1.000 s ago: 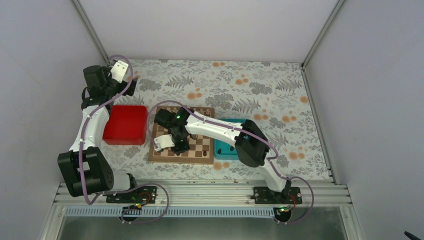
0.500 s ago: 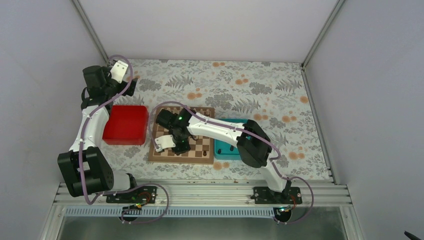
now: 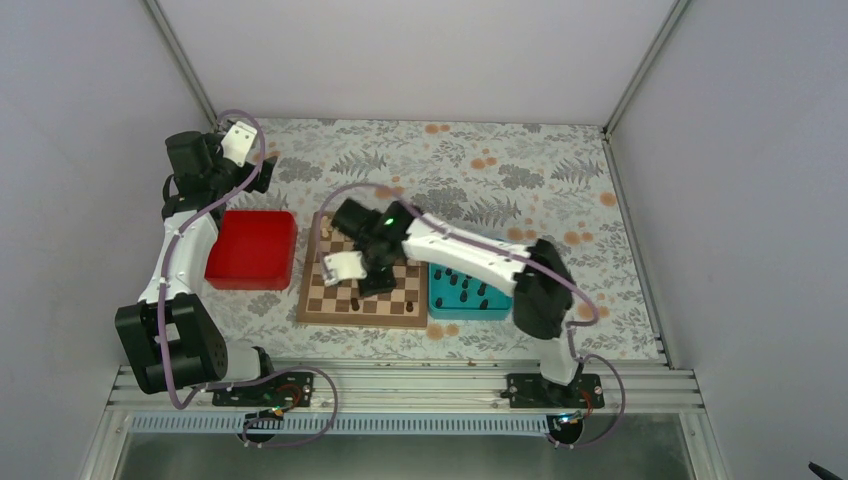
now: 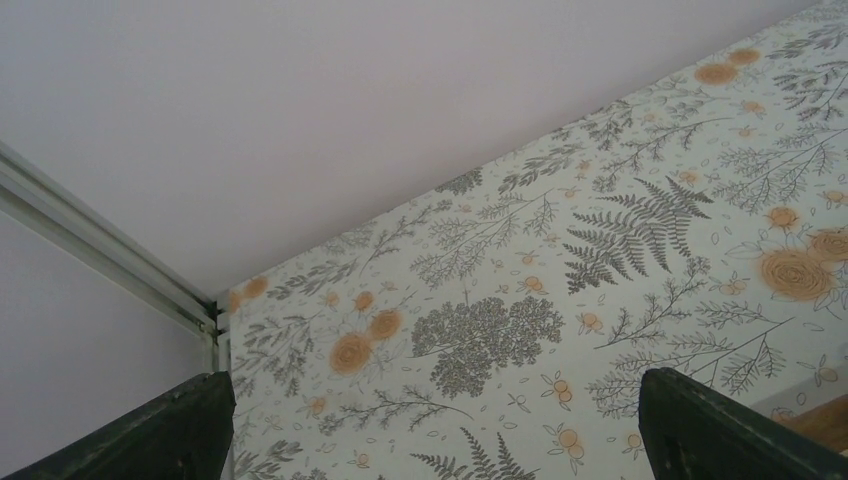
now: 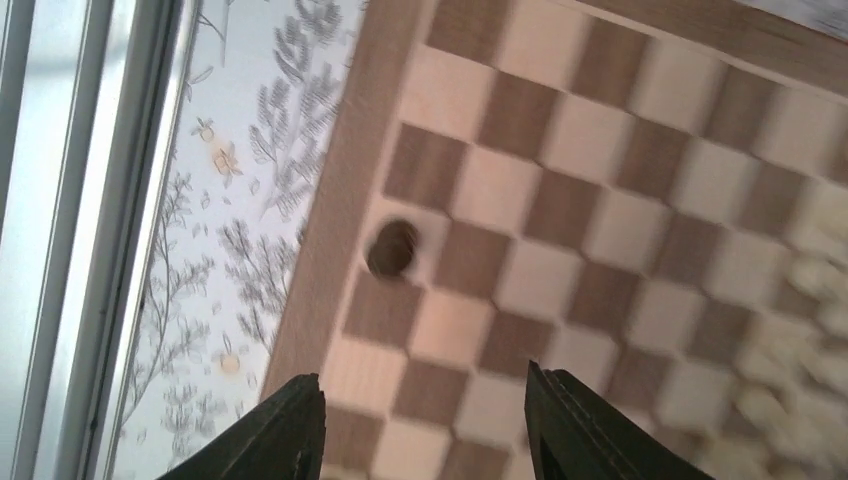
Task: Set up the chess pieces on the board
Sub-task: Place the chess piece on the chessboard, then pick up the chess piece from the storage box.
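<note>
From above, the board (image 3: pixel 350 305) lies mid-table, with the red tray (image 3: pixel 250 248) just beside its left edge and the teal tray (image 3: pixel 445 308) against its right edge. Dark chess pieces (image 3: pixel 466 288) stand in the teal tray. The right gripper (image 3: pixel 372 282) hangs over the board's middle. The left gripper (image 3: pixel 262 172) is well beyond the board's far left corner.

In the left wrist view, the left gripper (image 4: pixel 432 400) is spread wide and empty over the flowered tablecloth (image 4: pixel 560 300).

In the right wrist view, the right gripper (image 5: pixel 420 385) is released, its fingers (image 5: pixel 285 430) apart and holding nothing above the board (image 5: pixel 560 210). One dark piece (image 5: pixel 392 248) stands on a light square beside the board's border. Blurred pale pieces (image 5: pixel 800 300) sit toward the opposite side.
</note>
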Controlling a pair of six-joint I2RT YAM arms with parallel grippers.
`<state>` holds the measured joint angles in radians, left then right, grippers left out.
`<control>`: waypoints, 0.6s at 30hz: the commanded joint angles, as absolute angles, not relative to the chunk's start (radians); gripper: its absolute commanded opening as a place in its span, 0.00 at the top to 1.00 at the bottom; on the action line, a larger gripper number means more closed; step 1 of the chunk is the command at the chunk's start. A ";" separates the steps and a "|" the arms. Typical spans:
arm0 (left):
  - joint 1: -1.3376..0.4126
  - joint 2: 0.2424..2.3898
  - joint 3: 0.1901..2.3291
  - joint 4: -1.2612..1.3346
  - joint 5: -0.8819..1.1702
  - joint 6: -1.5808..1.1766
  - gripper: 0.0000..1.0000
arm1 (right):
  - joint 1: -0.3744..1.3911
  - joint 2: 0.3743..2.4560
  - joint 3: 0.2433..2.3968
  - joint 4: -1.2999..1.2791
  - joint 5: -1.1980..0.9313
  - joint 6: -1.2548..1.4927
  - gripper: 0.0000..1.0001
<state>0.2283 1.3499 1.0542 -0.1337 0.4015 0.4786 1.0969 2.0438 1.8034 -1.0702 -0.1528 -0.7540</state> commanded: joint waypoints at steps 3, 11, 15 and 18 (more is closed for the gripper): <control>0.235 1.344 1.060 -0.124 0.441 0.457 0.00 | 0.836 1.785 1.634 -1.084 -0.108 -0.721 0.51; 0.235 1.387 1.074 -0.099 0.487 0.403 0.00 | 0.651 1.634 1.326 -0.977 -0.103 -0.721 0.60; 0.234 1.395 1.085 -0.090 0.500 0.390 0.00 | 0.642 1.634 1.233 -0.930 -0.121 -0.709 0.61; 0.234 1.397 1.087 -0.093 0.501 0.389 0.00 | 0.641 1.643 1.183 -0.893 -0.129 -0.706 0.62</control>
